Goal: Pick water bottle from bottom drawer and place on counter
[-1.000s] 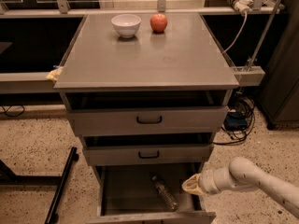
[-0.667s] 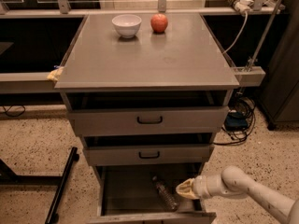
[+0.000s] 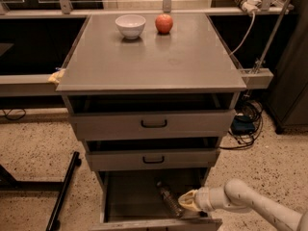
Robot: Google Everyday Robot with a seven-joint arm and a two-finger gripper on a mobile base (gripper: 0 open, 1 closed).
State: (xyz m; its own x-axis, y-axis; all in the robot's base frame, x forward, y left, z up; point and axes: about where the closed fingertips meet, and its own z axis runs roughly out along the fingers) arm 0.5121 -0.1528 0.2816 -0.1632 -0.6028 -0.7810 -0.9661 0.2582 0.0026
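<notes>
My hand (image 3: 188, 202) is low in the bottom drawer (image 3: 126, 196), near its right front corner. I cannot tell if it is spread or pressed together. The water bottle (image 3: 168, 198) lies on its side just to the left of the hand, perhaps touching it.

I see two risks. A sideways push could roll the bottle away to the left. A steep lift toward the worktop (image 3: 154, 61), high above the hand, could catch the middle drawer (image 3: 154, 159) behind and above it.

The bottle looks clear, thin and crinkled, lying diagonally, so I expect it to slip easily.
</notes>
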